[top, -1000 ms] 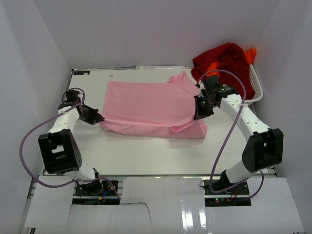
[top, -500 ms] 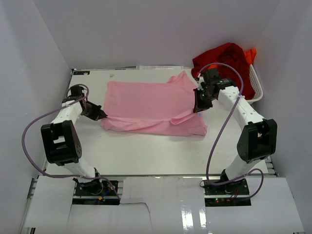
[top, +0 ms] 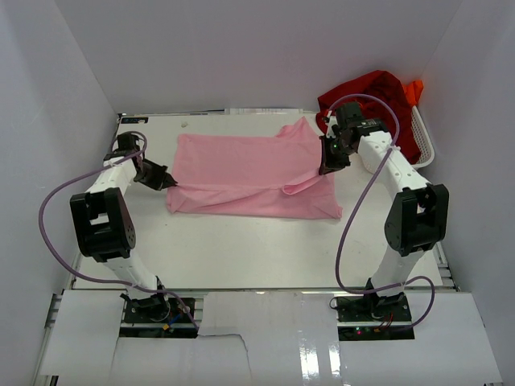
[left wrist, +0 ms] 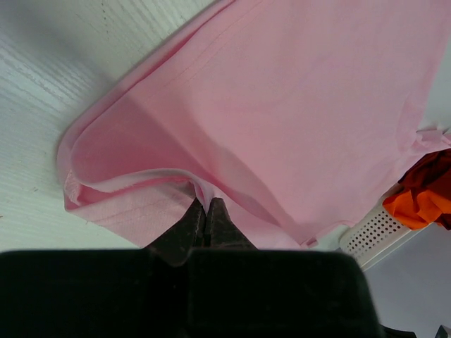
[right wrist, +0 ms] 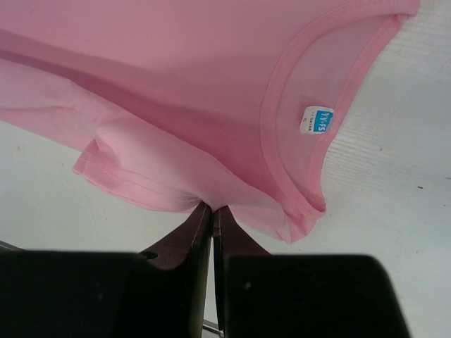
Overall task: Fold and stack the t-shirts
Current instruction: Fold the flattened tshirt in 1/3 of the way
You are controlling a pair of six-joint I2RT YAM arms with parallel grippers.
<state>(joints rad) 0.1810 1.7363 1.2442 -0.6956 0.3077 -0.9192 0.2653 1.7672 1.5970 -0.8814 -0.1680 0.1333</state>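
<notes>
Both arms have reached farther across the table point(top: 241, 249) than a second ago, carrying the near edge of the pink t-shirt point(top: 241, 165) with them. The fold of cloth that sagged toward the robot now lies higher up over the body of the shirt, and the right arm has travelled the more.

The left pincer point(top: 167, 182) is clamped tight on the shirt's left end, its jaws pressed together over a doubled layer of cloth in the wrist view. The right pincer point(top: 324, 167) is likewise closed on the pink cloth, pinching an edge just beside the neckline, where the size label point(right wrist: 318, 120) shows. Holding the two ends at once keeps the lifted edge taut between them, so it should travel as one straight line rather than bunching — that looks like the reason for the matched grips. The rest of the shirt lies flat on the table, spread between the two arms.

My reading is that this is a lengthwise fold partway through. The dark red t-shirt point(top: 366, 92) and the orange t-shirt point(top: 415, 90) are heaped in the white basket point(top: 424, 149) at the far right — neither folded yet.
</notes>
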